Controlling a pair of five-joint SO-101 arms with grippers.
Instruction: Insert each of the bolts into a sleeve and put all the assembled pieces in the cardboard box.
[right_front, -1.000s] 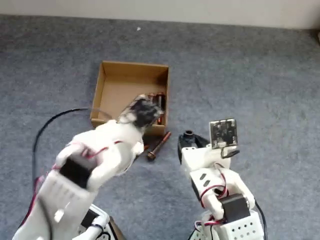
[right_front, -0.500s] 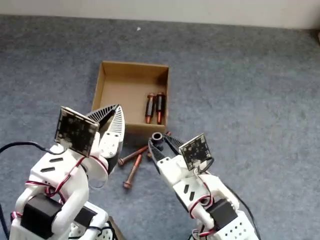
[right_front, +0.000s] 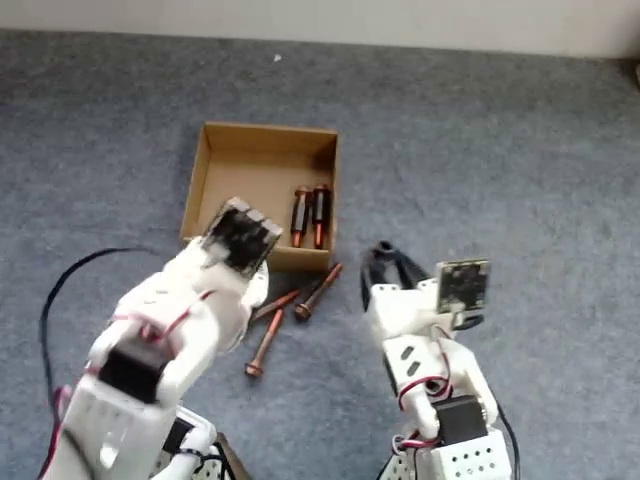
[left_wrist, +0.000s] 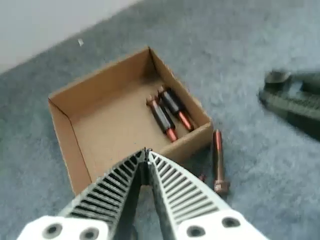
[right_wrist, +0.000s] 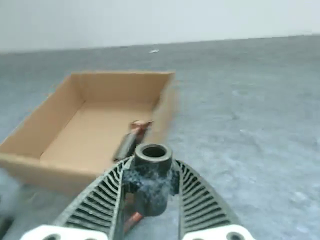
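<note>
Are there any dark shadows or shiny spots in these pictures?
High view: soft, even light; the cardboard box is darkest in its far right inner corner, and the loose bolts cast almost no shadow on the carpet. Right wrist view: the rim of the sleeve in the right pincer has a faint shine. Left wrist view: no glare.

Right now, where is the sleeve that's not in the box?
The sleeve stands upright in the right pincer, in the high view just right of the bolts lying before the box.
</note>
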